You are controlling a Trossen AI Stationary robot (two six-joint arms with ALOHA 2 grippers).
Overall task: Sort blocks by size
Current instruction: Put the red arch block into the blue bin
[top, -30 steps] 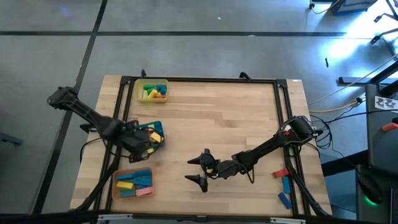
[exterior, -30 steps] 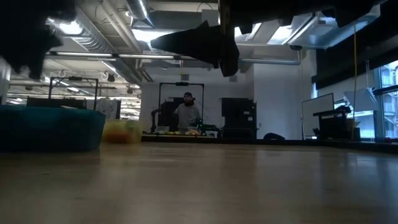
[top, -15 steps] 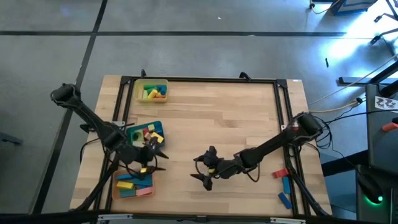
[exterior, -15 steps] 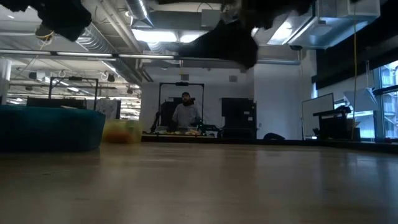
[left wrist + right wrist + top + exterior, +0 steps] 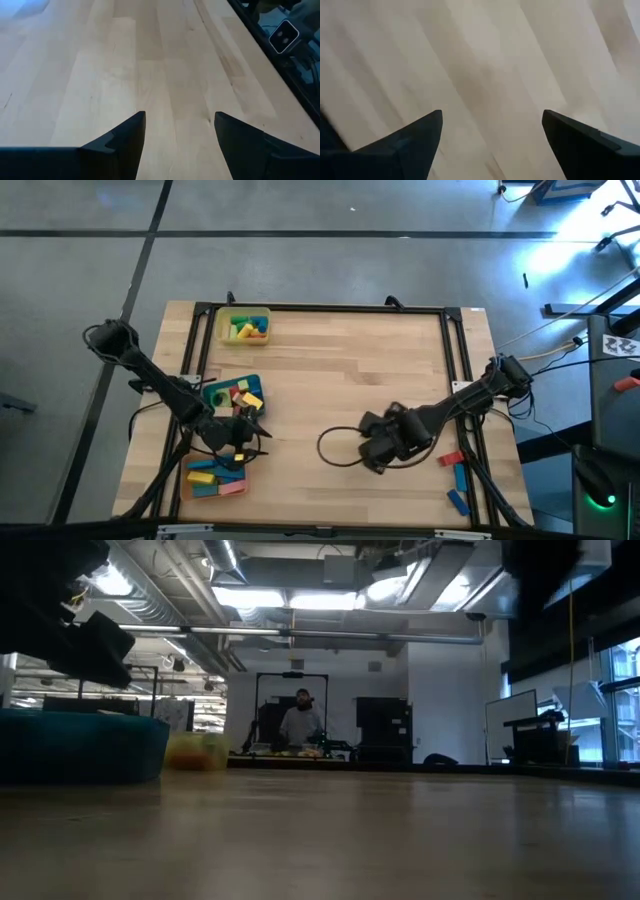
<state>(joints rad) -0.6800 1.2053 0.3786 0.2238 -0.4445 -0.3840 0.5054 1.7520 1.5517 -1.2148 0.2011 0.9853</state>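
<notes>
My left gripper (image 5: 255,430) is open and empty, between the blue tray (image 5: 215,390) and the orange tray (image 5: 190,485); its wrist view (image 5: 179,131) shows only bare wood between the fingers. My right gripper (image 5: 350,448) is open and empty over the table's near middle, and blurred in its wrist view (image 5: 490,135). Coloured blocks lie in the blue tray, the orange tray and the yellow tray (image 5: 224,330). A red block (image 5: 452,459) and two blue blocks (image 5: 459,478) lie loose near the right edge.
The blue tray (image 5: 80,745) and yellow tray (image 5: 195,752) show at the left of the low view. A black frame (image 5: 320,309) runs round the tabletop. Bare wood spans the table's middle and far right. A person (image 5: 300,725) stands in the room behind.
My left gripper has gone from over the blue tray toward the table's near edge and now sits between the blue and orange trays. My right gripper has drawn back quickly toward the table's right edge, turning as it went. No block has moved.
</notes>
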